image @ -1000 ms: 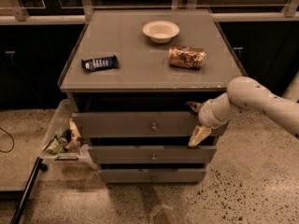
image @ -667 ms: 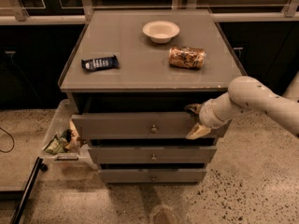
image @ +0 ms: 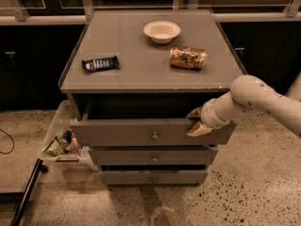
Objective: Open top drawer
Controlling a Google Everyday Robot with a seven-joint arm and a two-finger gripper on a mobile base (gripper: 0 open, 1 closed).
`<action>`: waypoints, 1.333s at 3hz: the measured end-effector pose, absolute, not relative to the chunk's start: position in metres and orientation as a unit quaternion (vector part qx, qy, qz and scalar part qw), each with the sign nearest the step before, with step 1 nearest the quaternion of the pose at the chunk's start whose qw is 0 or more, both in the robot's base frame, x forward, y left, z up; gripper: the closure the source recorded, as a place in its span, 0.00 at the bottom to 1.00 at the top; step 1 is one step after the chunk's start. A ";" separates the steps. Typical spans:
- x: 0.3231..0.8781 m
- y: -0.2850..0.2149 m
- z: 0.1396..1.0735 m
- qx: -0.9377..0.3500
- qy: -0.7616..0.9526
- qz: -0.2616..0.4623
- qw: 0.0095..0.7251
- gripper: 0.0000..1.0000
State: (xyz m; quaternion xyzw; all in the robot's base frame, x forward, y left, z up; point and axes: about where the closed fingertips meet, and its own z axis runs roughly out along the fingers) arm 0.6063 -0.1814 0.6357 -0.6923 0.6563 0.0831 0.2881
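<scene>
One-third out or so, the top drawer (image: 141,132) sits just under the tabletop (image: 141,74), dark gap above its front and knob (image: 154,136) at centre. The pincer (image: 195,122) is at the front's upper right edge, well right of the knob; I cannot tell whether it clamps the panel. The drawer looks rigid, probably light, sliding on runners; the best holds are the knob or top lip, and an off-centre pull may skew it.

top drawer (image: 136,133) sticks partway out, gripper (image: 197,122) at its right front edge, bowl (image: 162,31) and can (image: 188,58) up top
</scene>
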 end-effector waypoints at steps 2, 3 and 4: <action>0.606 -0.181 0.639 -0.692 0.656 0.083 0.288 0.16; 0.581 -0.185 0.635 -0.692 0.656 0.102 0.285 0.10; 0.534 -0.196 0.636 -0.684 0.656 0.123 0.295 0.35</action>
